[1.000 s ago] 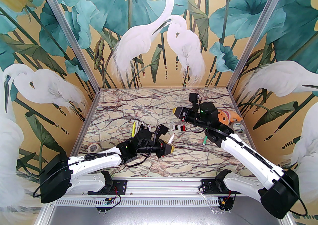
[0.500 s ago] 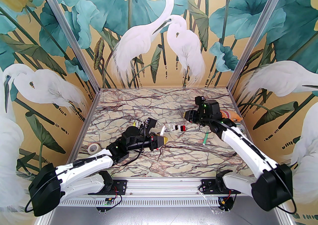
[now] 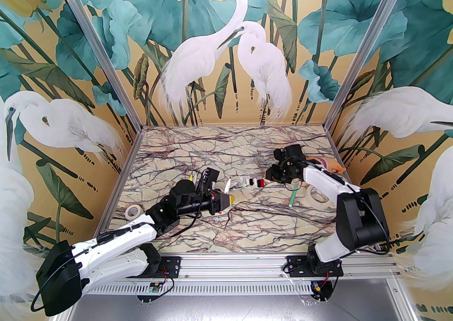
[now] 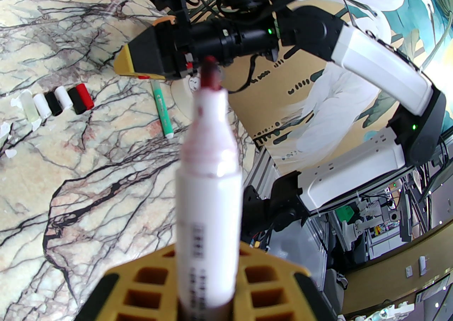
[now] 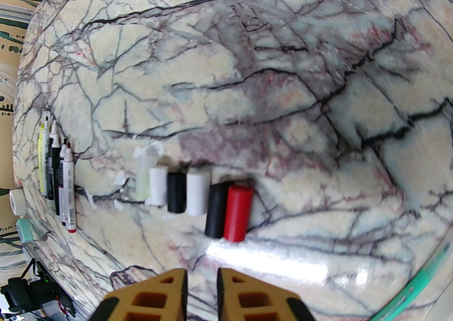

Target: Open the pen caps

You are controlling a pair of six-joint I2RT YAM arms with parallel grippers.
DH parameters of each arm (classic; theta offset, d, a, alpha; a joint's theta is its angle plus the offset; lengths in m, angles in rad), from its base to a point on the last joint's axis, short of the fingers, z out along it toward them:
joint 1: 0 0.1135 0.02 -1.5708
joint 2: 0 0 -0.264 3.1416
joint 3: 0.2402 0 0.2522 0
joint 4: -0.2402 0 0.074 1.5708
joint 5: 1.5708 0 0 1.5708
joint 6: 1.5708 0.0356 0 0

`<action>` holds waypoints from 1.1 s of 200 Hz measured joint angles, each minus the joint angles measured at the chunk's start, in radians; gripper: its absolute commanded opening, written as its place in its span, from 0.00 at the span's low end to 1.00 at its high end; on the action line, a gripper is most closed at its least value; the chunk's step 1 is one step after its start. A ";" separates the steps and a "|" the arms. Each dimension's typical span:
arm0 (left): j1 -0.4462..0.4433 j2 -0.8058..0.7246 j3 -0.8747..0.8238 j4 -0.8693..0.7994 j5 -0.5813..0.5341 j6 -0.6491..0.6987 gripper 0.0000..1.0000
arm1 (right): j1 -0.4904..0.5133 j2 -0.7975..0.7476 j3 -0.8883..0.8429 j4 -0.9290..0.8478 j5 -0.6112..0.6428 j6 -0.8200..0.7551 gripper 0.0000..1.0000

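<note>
You had the left gripper clenched on a white marker, and there it was, held above the middle of the table; its dark red tip was bare and slanted up toward the far side; from the left wrist you saw the barrel standing out from between the yellow fingers.

The pen caps lay in a tidy row just right of the table's middle, side by side and touching; running left to right from the right wrist they went clear, white, black, white, black, and the red cap closed the right end.

Your right gripper was pinched together on nothing, only a thin slit between its fingers; from above it hung low, just right of the red cap; whether it touched the marble, you could not tell.

A green pen lay on its own to the near right of the row, apart from it; a bunch of loose pens lay side by side on the left, tips pointing far; a tape roll sat by the left edge, and a second tape roll sat by the right arm.
</note>
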 measured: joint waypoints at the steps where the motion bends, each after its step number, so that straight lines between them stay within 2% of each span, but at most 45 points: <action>1: 0.000 0.001 0.000 0.000 0.000 0.000 0.14 | 0.000 0.005 0.003 -0.001 0.000 -0.002 0.17; 100: 0.000 0.032 0.000 -0.019 0.014 0.014 0.14 | -0.006 0.190 0.097 -0.046 0.041 -0.067 0.18; 220: 0.000 0.068 0.000 0.009 0.035 -0.005 0.14 | -0.010 0.236 0.113 -0.075 0.064 -0.076 0.29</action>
